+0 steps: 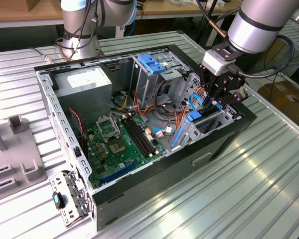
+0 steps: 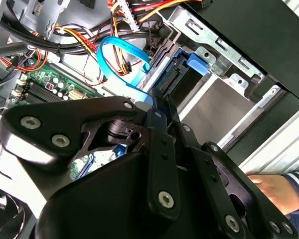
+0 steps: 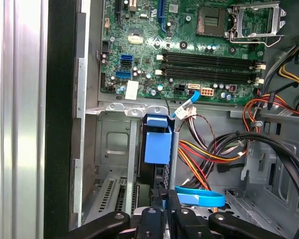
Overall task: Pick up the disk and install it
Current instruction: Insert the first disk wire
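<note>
The fingers [image 1: 212,102] are drawn in narrow, pinching the top edge of the disk [image 1: 203,121]. The disk stands on edge in the drive bay at the corner of the open computer case [image 1: 154,186], on the bench [image 1: 249,194] toward the exterior view's right. In the first wrist view its blue frame [image 3: 157,142] lies just beside the motherboard [image 3: 189,59]. In the second wrist view a hand [image 2: 269,191] is near the case's outer wall.

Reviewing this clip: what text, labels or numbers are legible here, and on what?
No text is legible.
The white sticker on the grey power supply, exterior view: print too small to read.
The white label on the motherboard, first wrist view: nothing readable.
Markings printed on the motherboard: too small.
</note>
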Motion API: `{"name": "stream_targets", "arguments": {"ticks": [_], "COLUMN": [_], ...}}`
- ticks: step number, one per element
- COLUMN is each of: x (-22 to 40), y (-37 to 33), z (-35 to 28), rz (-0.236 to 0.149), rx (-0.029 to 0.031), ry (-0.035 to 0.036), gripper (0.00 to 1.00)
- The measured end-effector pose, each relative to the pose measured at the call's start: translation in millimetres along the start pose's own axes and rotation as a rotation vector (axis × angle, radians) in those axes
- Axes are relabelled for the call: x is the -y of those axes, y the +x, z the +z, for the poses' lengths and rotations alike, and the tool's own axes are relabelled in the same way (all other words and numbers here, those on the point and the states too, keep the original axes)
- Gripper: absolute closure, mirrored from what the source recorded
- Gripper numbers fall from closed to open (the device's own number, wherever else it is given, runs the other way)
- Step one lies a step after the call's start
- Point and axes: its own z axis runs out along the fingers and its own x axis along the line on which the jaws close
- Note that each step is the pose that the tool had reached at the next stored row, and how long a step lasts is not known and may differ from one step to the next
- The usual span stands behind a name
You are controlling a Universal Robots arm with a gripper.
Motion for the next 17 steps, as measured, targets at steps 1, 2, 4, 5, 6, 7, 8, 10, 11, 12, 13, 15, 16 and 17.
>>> {"name": "stream_targets", "arguments": {"ticks": [1, 2, 4, 5, 6, 7, 8, 10, 11, 12, 13, 15, 16, 17], "x": [0.0, -0.1, -0.2, -0.3, -0.3, -0.3, -0.3, -0.3, -0.3, -0.3, -0.3, -0.2, -0.2, -0.2], "y": [0.4, 0.8, 2.2, 2.4, 2.5, 2.5, 2.6, 2.6, 2.7, 2.7, 2.6, 2.6, 2.6, 2.5], "z": [0.0, 0.0, 0.1, 0.2, 0.2, 0.2, 0.2, 0.1, -0.1, -0.2, -0.6, -1.2, -1.4, -1.5], "rz": [0.0, 0.0, 0.0, 0.0, 0.0, 0.0, 0.0, 0.0, 0.0, 0.0, 0.0, 0.0, 0.0, 0.0], "rx": [-0.0001, -0.0002, -0.0002, -0.0001, -0.0002, -0.0001, -0.0001, 0.0001, 0.0002, 0.0003, 0.0001, 0.0001, 0.0002, 0.0005], "ry": [0.0, 0.0, 0.0, 0.0, 0.0, -0.0001, 0.0, 0.0, -0.0001, 0.0, -0.0001, 0.0, 0.0, 0.0], "gripper": [0.84, 0.84, 0.84, 0.84, 0.84, 0.84, 0.84, 0.84, 0.84, 0.84, 0.84, 0.84, 0.84, 0.84]}}
